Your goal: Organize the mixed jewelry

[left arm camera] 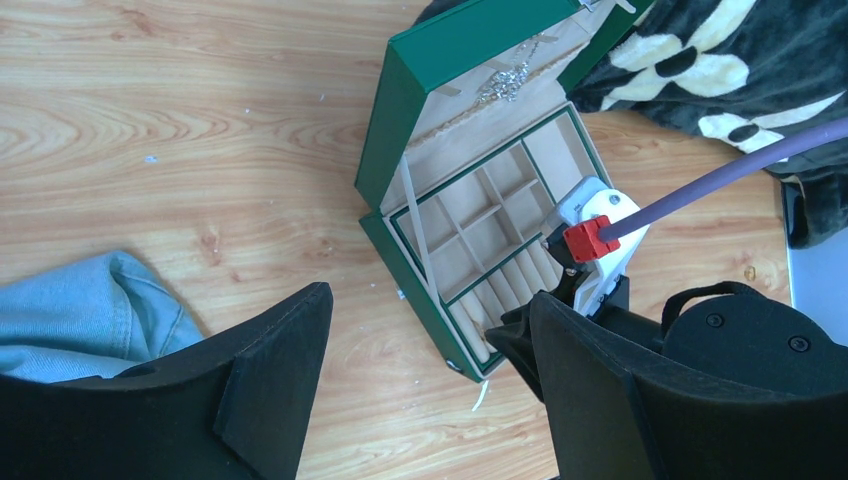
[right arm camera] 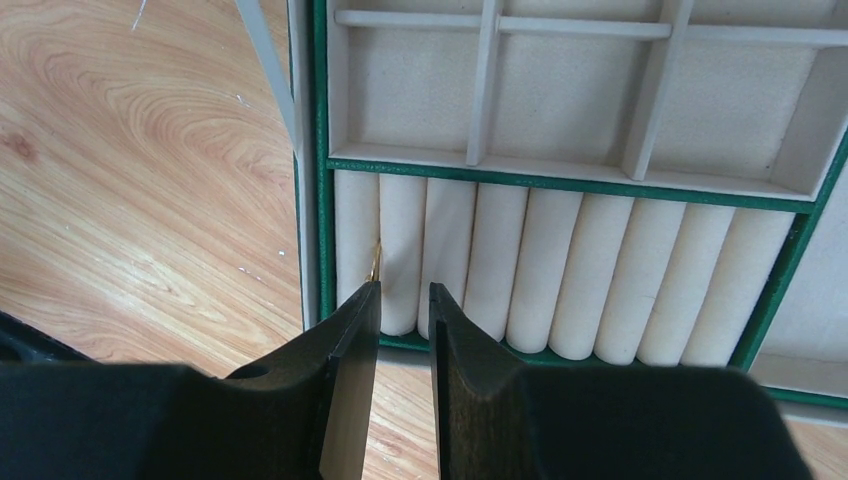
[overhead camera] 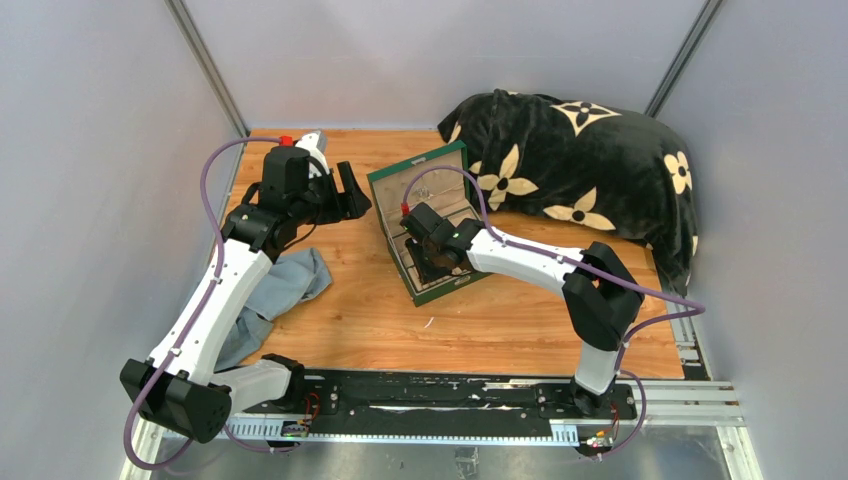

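While the overhead view is giving only a partial look inside the green box (right arm camera: pixel 570 181), the right wrist camera is showing a small gold-coloured ring (right arm camera: pixel 376 262) sitting between the box's two leftmost padded cream rolls. It is lying just past the right gripper (right arm camera: pixel 402 300), whose fingers are standing narrowly parted, pinching nothing. The left wrist and overhead views are catching the silvery cluster (left arm camera: pixel 505 80) glinting on the box's raised lid. The left gripper (left arm camera: pixel 428 300) is hovering left of that lid, spread wide. A plush black flowered blanket (overhead camera: pixel 590 170) is lying behind the box and crumpled blue denim (overhead camera: pixel 290 285) left of it, on a wood-grain table (overhead camera: pixel 500 320) between grey walls (overhead camera: pixel 100 150).
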You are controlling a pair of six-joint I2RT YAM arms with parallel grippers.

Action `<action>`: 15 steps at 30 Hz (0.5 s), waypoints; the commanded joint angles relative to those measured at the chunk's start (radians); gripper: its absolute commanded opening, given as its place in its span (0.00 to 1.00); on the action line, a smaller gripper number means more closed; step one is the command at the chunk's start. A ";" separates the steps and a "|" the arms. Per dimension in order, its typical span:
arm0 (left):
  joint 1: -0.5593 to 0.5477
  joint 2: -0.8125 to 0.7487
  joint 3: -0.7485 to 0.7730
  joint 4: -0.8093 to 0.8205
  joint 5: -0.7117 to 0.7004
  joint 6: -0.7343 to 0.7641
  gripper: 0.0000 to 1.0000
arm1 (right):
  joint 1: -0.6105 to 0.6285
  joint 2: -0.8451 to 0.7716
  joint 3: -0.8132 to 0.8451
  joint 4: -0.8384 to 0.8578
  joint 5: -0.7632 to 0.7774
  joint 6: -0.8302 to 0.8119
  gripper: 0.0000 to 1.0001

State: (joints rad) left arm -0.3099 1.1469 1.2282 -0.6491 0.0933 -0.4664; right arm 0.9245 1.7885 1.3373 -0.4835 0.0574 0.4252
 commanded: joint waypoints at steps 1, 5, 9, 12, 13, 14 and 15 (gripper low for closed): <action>0.008 -0.008 0.001 0.005 0.000 0.010 0.77 | -0.010 0.027 0.036 -0.028 0.028 -0.004 0.29; 0.008 -0.013 0.001 0.003 -0.001 0.011 0.77 | -0.010 0.044 0.036 -0.026 0.030 0.003 0.29; 0.008 -0.017 -0.002 0.001 -0.004 0.012 0.77 | -0.010 0.044 0.027 -0.022 0.029 -0.002 0.29; 0.008 -0.015 -0.004 0.003 -0.001 0.010 0.77 | -0.010 0.040 0.024 -0.022 0.031 -0.003 0.29; 0.008 -0.016 -0.004 0.004 0.000 0.009 0.77 | -0.010 0.038 0.023 -0.023 0.030 -0.003 0.29; 0.008 -0.014 -0.004 0.005 -0.001 0.008 0.77 | -0.010 0.036 0.025 -0.023 0.031 -0.005 0.29; 0.008 -0.014 -0.004 0.006 0.001 0.008 0.77 | -0.010 0.037 0.026 -0.025 0.032 -0.005 0.29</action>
State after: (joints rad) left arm -0.3099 1.1469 1.2282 -0.6491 0.0937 -0.4664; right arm 0.9241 1.8053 1.3548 -0.4877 0.0574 0.4255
